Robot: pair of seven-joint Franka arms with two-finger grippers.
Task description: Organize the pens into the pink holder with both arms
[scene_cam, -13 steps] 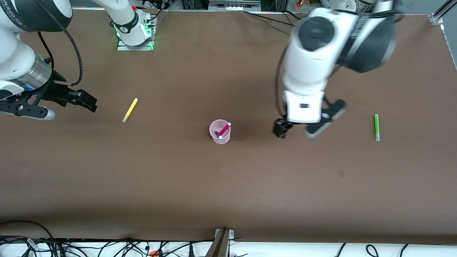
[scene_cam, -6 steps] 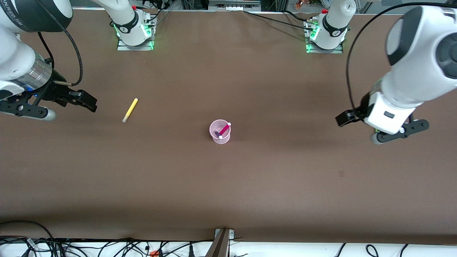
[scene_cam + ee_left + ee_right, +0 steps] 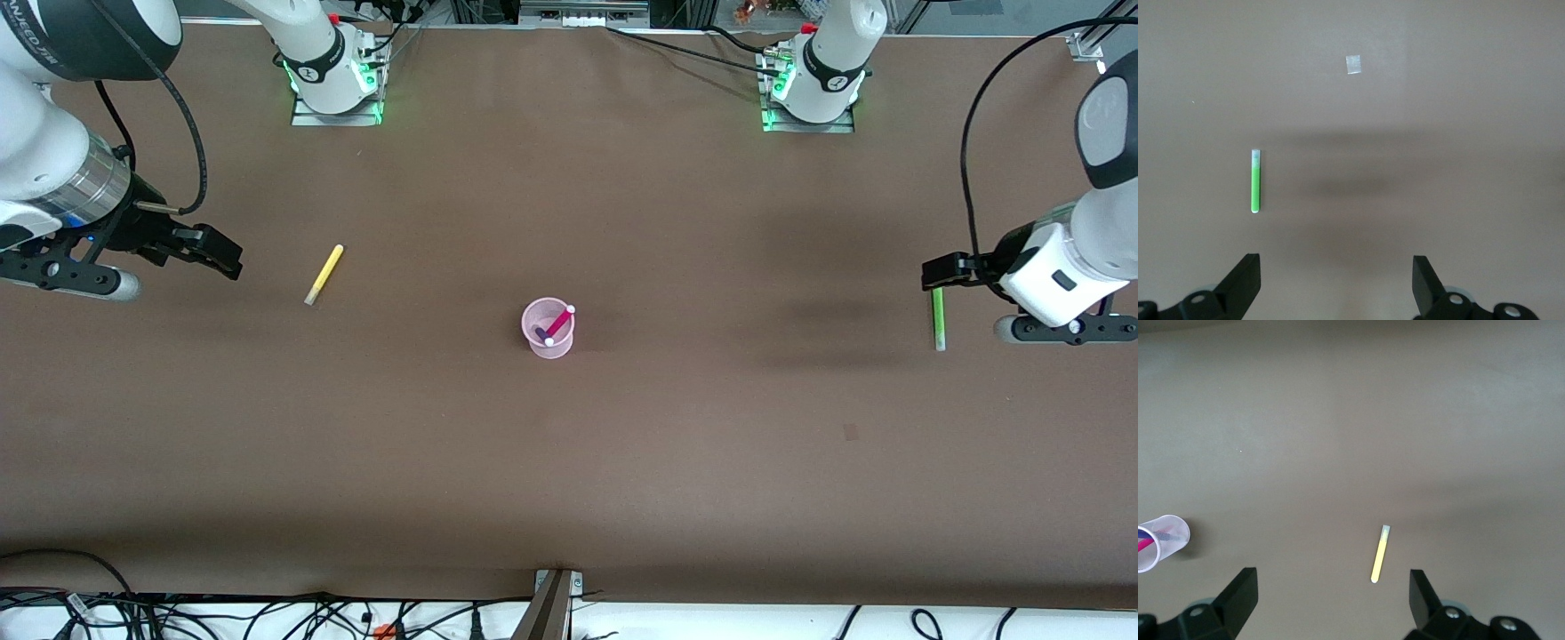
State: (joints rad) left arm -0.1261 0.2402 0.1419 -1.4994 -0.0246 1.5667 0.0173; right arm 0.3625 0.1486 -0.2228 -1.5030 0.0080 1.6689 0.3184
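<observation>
From the front, the pink holder stands upright in the middle of the table. The magenta-pink pen and the purple pen lean inside it, so half the job looks done.

The yellow pen lies flat toward the right arm's end of the table. Its pale end points to the front edge and its long side slants a bit. The right gripper hangs up in the air close to that end edge and waits, probably for its turn.

The green pen lies flat near the left arm's end. It runs from the robots' edge to the front edge, with its pale end nearer the front edge. The left gripper is over the table just beside it.

In the left wrist view, the left gripper's two fingers are wide apart and hold nothing. The green pen sits off to one side, so the gripper likely has to slide over first.

In the right wrist view, the right gripper's fingers are spread too, holding nothing. The yellow pen lies ahead between them, and the holder shows at the edge of the picture.
</observation>
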